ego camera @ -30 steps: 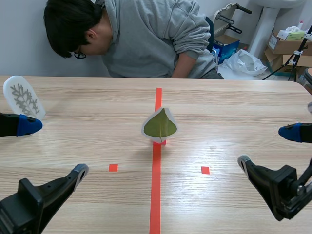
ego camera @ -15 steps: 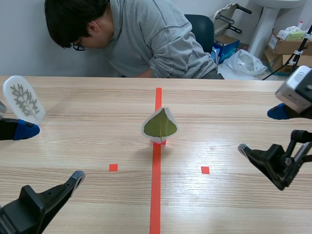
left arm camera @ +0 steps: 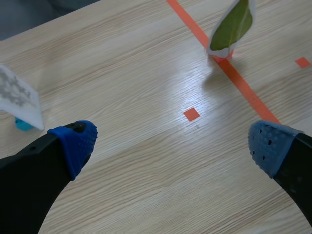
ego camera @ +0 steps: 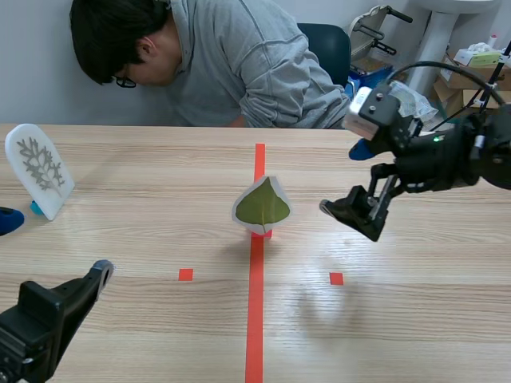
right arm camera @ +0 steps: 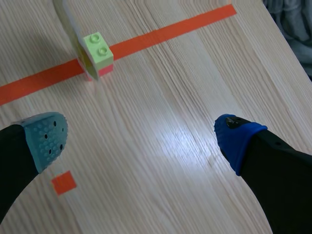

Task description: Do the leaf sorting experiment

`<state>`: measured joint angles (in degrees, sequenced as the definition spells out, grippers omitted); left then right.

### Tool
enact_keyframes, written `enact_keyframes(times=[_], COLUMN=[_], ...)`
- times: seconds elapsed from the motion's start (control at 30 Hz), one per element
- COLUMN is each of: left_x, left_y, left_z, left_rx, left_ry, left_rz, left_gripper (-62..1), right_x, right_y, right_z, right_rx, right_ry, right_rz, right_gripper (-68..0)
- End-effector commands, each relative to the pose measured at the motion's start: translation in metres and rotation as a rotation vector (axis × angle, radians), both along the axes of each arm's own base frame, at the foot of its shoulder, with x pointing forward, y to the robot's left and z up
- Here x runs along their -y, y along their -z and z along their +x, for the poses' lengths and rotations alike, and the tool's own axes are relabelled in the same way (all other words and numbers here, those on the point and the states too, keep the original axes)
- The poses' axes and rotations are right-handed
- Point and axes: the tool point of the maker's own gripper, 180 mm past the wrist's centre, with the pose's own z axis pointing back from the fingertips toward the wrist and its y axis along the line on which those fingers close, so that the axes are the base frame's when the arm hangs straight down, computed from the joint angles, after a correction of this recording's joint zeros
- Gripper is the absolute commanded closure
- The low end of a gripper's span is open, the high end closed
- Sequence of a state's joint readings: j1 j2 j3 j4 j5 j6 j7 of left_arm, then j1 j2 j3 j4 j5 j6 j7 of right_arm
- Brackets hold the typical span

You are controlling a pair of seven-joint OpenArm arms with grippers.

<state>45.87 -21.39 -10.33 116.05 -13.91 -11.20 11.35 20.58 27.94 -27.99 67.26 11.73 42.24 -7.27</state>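
Leaf card (ego camera: 262,206) stands upright on its block (right arm camera: 97,46) at the centre line (ego camera: 255,319), easy to grasp. Your right gripper (ego camera: 342,179) hangs spread near it, likely to take it. Left gripper (left arm camera: 170,141) is spread too, well back.

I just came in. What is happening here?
A two-armed robot is doing a leaf sorting task; nothing is gripped yet. The right claw hangs open above the table, close beside the green leaf card standing on the red line, not touching it. The left claw is open, low at the near edge. A white card with a grey leaf stands at the table's left side. A person sits across the table.
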Motion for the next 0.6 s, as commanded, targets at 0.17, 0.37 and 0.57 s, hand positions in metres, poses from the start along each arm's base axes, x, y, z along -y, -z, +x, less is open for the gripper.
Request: enact_keyframes(times=[0.17,0.37,0.57], left_x=[-0.007,-0.007,-0.007], left_y=[-0.004,-0.002,-0.002], left_z=[0.002,0.002,0.002], left_rx=[0.007,-0.001,-0.001], left_ry=[-0.025,-0.026,-0.027], left_rz=[0.008,0.011,0.01], left_gripper=[-62.3,-62.3,-62.3], right_x=[-0.057,-0.088,-0.095], right_y=[0.012,0.031,0.037], right_z=[-0.002,-0.015,-0.018], right_rx=[-0.025,-0.07,-0.084], right_ry=[-0.116,-0.167,-0.17], right_rz=[0.029,0.051,0.075], right_gripper=[-62.4,-62.4,-61.2])
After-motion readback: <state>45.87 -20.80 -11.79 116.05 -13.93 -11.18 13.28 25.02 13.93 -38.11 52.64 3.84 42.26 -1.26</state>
